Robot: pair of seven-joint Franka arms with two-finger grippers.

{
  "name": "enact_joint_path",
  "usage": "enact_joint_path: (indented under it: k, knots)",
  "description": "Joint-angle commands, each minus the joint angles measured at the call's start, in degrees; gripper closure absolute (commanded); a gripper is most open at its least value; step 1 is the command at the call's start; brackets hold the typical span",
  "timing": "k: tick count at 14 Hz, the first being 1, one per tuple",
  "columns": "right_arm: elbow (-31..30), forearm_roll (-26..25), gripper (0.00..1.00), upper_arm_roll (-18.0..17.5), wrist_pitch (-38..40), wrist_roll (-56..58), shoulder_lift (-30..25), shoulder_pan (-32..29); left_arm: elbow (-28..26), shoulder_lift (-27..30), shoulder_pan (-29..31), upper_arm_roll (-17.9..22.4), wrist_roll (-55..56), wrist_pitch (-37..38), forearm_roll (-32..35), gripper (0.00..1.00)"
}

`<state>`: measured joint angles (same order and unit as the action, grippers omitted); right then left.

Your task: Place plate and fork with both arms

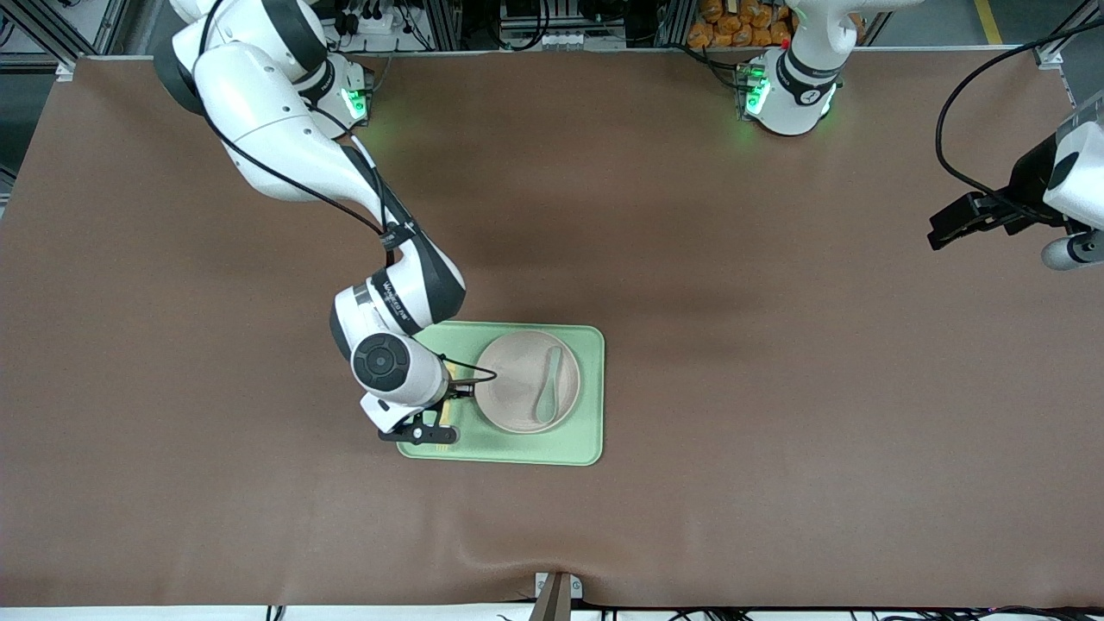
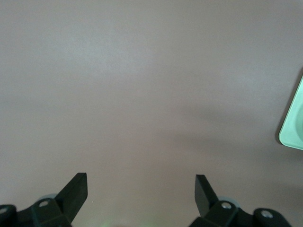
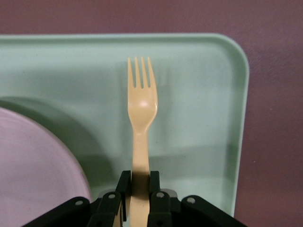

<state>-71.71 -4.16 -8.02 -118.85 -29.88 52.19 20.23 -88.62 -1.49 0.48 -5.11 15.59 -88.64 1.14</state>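
On the brown table (image 1: 690,259), nearer the front camera than the middle, sits the light-green tray (image 1: 586,431), and the plate (image 1: 517,379) is on it, toward the left arm's end of the tray. Grey-green spoon (image 1: 548,388) lies in the plate. Right arm (image 1: 285,138) reaches from its base down over the tray's end toward the right arm's side; right gripper (image 3: 140,189) is low over that strip of tray beside the plate, fingers (image 3: 124,187) clamped tight on the handle of the fork (image 3: 140,109). Right wrist view: fork is pale yellow, tines pointing away from the gripper along the tray floor, bowl side up, running roughly parallel to the tray's rim; plate edge (image 3: 33,161) just beside it, not touching. Can't tell whether the fork's tines rest on the tray or sit just above it. In the front view only a sliver of the fork shows under the gripper. Left arm (image 1: 1069,181) waits, parked at its own end of the table, well apart from the tray. Left gripper (image 2: 141,191) is spread wide, nothing between the fingers (image 2: 75,189), over bare table, with a corner of the tray (image 2: 293,127) at the edge of its wrist view.
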Motion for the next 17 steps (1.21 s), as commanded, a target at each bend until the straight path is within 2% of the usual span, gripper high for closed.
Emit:
enact_joint_path:
  k: [1,4,5,6,7,8,9,12,17]
  knots:
    - [-6.3,-1.6,1.0,-0.6,-2.4,-0.1,-3.3,0.2,-1.2,1.5,0.5,-0.4,-0.8,-0.1,1.1,0.0]
    - [-10.6,-1.6,1.0,-0.6,-4.3,0.3,-5.8,-0.3,-1.2,1.5,0.5,-0.4,-0.8,-0.1,1.1,0.0]
    - [-10.5,-1.6,0.77,-0.6,-3.8,0.4,-6.2,-0.4,-1.2,1.4,0.5,-0.4,-0.8,-0.2,1.1,0.0]
    - [-10.0,-1.6,0.43,-0.5,-3.4,0.5,-6.2,-0.6,-1.2,1.4,0.5,-0.6,-0.8,-0.2,1.1,0.0]
    - [-9.6,-1.6,0.18,-0.4,-3.3,0.5,-6.2,-0.7,-1.1,1.4,0.5,-0.6,-0.8,-0.1,1.1,0.0]
    - [-9.2,-1.6,0.03,-0.2,-3.3,0.5,-6.2,-1.1,-1.1,1.3,0.5,-0.6,-0.8,-0.1,1.1,0.0]
    - [-8.5,-1.5,0.0,-0.3,-3.3,0.7,-6.4,-2.0,-1.2,1.4,0.4,-0.4,-0.8,-0.2,1.1,0.0]
    - [-7.3,-1.1,0.0,-0.9,-2.8,2.6,-7.0,-4.4,-1.2,1.6,0.4,-0.6,-0.8,-0.1,1.1,0.0]
    - [-6.0,-0.8,0.0,-0.9,1.1,2.6,-12.3,-8.5,-1.3,2.2,0.5,-0.6,-0.9,0.7,1.0,0.0]
